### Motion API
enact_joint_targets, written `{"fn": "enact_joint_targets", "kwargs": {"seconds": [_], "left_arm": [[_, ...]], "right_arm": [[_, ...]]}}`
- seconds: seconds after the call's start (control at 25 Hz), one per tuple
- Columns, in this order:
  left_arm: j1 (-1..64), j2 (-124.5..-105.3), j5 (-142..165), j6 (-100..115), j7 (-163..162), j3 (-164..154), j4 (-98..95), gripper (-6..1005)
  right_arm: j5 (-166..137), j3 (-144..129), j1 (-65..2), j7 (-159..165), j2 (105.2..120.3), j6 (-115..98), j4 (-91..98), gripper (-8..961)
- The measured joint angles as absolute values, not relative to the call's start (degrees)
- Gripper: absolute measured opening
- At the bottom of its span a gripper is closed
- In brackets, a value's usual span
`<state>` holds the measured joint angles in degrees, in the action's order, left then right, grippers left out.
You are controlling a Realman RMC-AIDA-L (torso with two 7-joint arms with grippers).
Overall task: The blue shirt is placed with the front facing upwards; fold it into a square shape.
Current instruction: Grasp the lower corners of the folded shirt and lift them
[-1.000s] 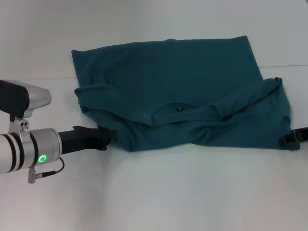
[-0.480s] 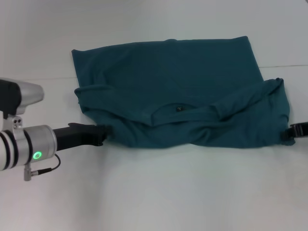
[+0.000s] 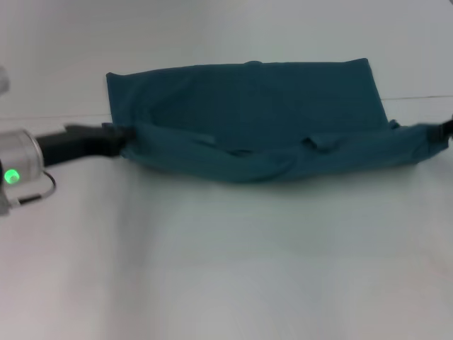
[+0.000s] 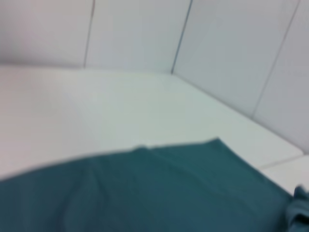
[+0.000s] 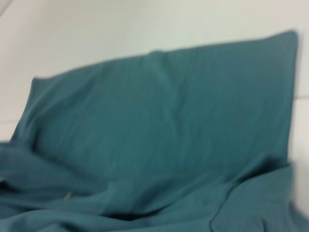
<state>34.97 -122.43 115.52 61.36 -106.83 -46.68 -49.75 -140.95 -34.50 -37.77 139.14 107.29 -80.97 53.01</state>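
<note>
Looking down from the head view, the large dark teal-blue cotton shirt [image 3: 248, 120] lies on the white table [image 3: 233, 269], its near edge stretched between the left gripper [image 3: 117, 136] and the right gripper [image 3: 447, 129], each seemingly clamped on a corner. The left wrist view shows cloth spreading just ahead of that gripper; the right wrist view shows soft, limp folds, best held at the corners.

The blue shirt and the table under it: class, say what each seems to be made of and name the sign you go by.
The blue shirt: soft knit fabric, probably cotton, with a matt finish. It drapes, wrinkles and bunches into rolled folds along its near edge, with no shine.

The table: a hard, smooth, matt white surface, perhaps laminate or painted board. It is flat and even, with a thin seam line; the exact material cannot be told.
</note>
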Motion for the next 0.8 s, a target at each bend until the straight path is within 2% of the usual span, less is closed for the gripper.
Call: {"fn": "enact_joint_targets", "kwargs": {"seconds": [0.2,0.4,0.52,0.8], "left_arm": [[37.50,-120.78,115.59,63.65,-107.25,-43.68,-51.48,56],[38.23,-120.32,115.66,64.40,-107.79,-42.87,-51.98,60],[39.32,-119.57,115.86,64.98,-108.92,-42.47,-52.73,62],[39.36,-119.58,116.60,65.28,-110.61,-42.63,-53.22,66]], "right_arm": [[-140.89,-33.38,-40.48,141.91,104.93,-80.68,53.54,52],[-140.89,-32.83,-41.36,142.72,104.33,-81.48,54.40,55],[-140.85,-33.09,-41.82,143.49,103.32,-81.66,54.95,57],[-141.25,-33.33,-40.92,142.71,104.39,-82.60,54.86,62]]}}
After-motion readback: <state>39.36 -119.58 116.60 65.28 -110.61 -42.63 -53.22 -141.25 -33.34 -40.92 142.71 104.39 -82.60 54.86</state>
